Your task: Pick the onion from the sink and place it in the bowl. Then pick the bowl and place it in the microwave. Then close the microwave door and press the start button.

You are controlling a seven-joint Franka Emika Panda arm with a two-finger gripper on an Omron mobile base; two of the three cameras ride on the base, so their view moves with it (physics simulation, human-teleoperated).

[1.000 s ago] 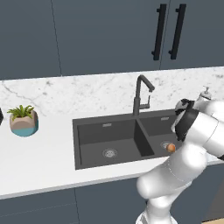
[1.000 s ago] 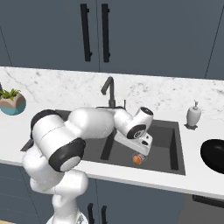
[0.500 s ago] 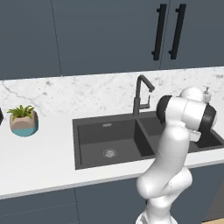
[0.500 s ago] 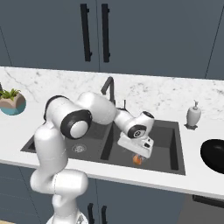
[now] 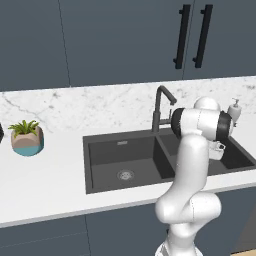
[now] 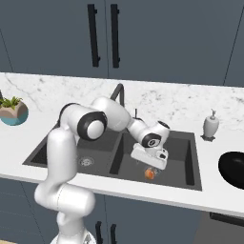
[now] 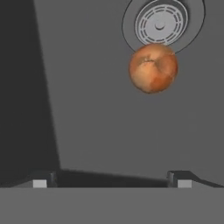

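- On the far left of the counter (image 6: 28, 143) the potted plant (image 6: 13, 110) sits where it did a second ago, well clear of the work. Nothing on that side has moved.
- Next comes the sink (image 6: 62, 155), its left basin holding just its drain (image 6: 85, 161). The faucet (image 5: 161, 106) stands behind the divider.
- Over the last second our arm has swung its elbow up and round, so in the left base view the upper links now block the right basin that was partly visible before.
- In the right base view the gripper (image 6: 149, 161) has dropped lower into the right basin and hangs just above the onion (image 6: 150, 174), which lies on the basin floor where it was.
- From the hand view the onion (image 7: 153, 67) sits ahead of the fingertips (image 7: 39, 180), overlapping the edge of that basin's drain (image 7: 161, 22) and a little to one side of centre.
- Our jaws are spread as wide as they go and hold nothing; the onion is not yet between them.
- We judge the approach nearly finished: a short further descent and a small sideways correction before closing.
- Further right stands the soap dispenser (image 6: 210, 125), and at the right edge the bowl (image 6: 233, 167) waits on the counter, untouched.
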